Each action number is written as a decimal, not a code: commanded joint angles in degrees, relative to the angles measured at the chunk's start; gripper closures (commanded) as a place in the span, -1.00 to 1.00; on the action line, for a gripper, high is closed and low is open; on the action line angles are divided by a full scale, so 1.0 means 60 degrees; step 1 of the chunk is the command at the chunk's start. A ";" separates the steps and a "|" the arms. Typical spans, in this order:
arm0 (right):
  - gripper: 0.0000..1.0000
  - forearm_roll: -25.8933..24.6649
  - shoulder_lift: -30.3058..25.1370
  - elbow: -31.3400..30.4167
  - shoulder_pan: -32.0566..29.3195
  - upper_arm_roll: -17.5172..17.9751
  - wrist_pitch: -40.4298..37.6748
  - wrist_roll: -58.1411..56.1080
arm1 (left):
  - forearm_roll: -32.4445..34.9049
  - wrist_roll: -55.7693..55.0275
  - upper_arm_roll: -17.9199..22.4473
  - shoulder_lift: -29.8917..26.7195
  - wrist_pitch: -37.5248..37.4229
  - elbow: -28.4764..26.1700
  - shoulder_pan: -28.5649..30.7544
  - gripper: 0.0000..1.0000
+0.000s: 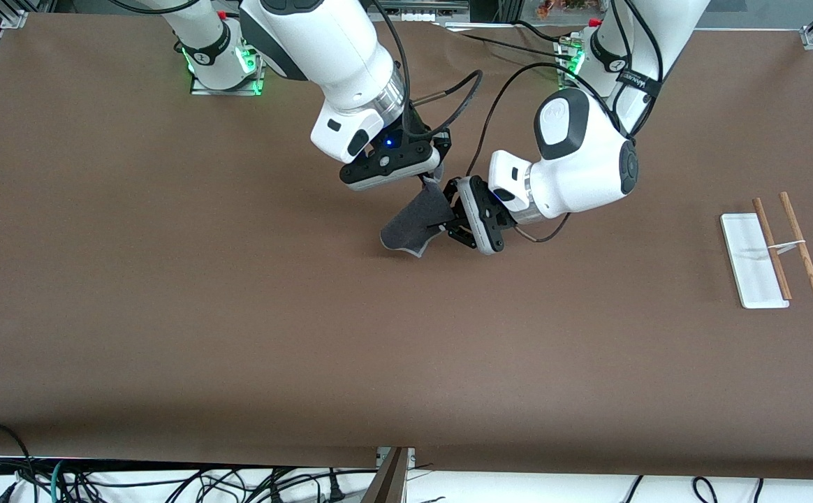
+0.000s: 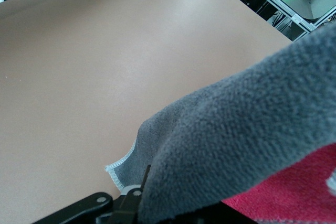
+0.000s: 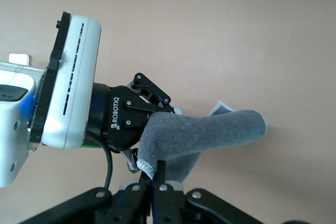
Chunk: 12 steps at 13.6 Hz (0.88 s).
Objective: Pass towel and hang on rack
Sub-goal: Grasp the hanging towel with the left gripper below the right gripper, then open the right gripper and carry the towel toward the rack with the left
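The dark grey towel (image 1: pixel 413 220) hangs in the air over the middle of the table, held between both grippers. My right gripper (image 1: pixel 429 180) is shut on its upper stitched edge, as the right wrist view (image 3: pixel 158 169) shows. My left gripper (image 1: pixel 446 220) is shut on the towel's side. In the left wrist view the towel (image 2: pixel 236 129) covers most of the jaws, showing its red reverse (image 2: pixel 294 192) and one finger (image 2: pixel 146 177). The towel (image 3: pixel 210 132) sticks out past the left gripper's black body (image 3: pixel 118 119). The rack (image 1: pixel 777 244) stands at the left arm's end of the table.
The table (image 1: pixel 239 314) is covered in plain brown paper. Cables lie below its edge nearest the front camera. Both arms crowd the middle, and their cables loop between them.
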 commanded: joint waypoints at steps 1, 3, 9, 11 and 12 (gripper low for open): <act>0.81 -0.0026 0.0042 0.0206 -0.0007 0.0020 -0.0029 0.0083 | -0.0295 0.0327 -0.0020 0.0009 0.0014 0.0014 0.0106 1.00; 0.33 0.0003 0.0042 0.0206 -0.0080 0.0020 -0.0059 0.0053 | -0.0252 0.0341 -0.0005 -0.0020 -0.0044 -0.0030 0.0180 1.00; -1.00 -0.0041 0.0013 0.0206 -0.0298 -0.0083 -0.0176 -0.0049 | 0.0083 0.0268 0.0126 -0.0035 -0.1094 0.0086 0.0764 1.00; -1.00 -0.0070 0.0013 0.0206 -0.0650 -0.0083 -0.0787 -0.0777 | 0.1529 0.0254 0.0112 -0.0035 -0.1639 0.0131 0.1379 1.00; -1.00 -0.0070 -0.0132 0.0206 -0.0941 -0.0098 -0.1154 -0.1405 | 0.2058 0.0239 0.0141 -0.0035 -0.1946 0.0145 0.1526 1.00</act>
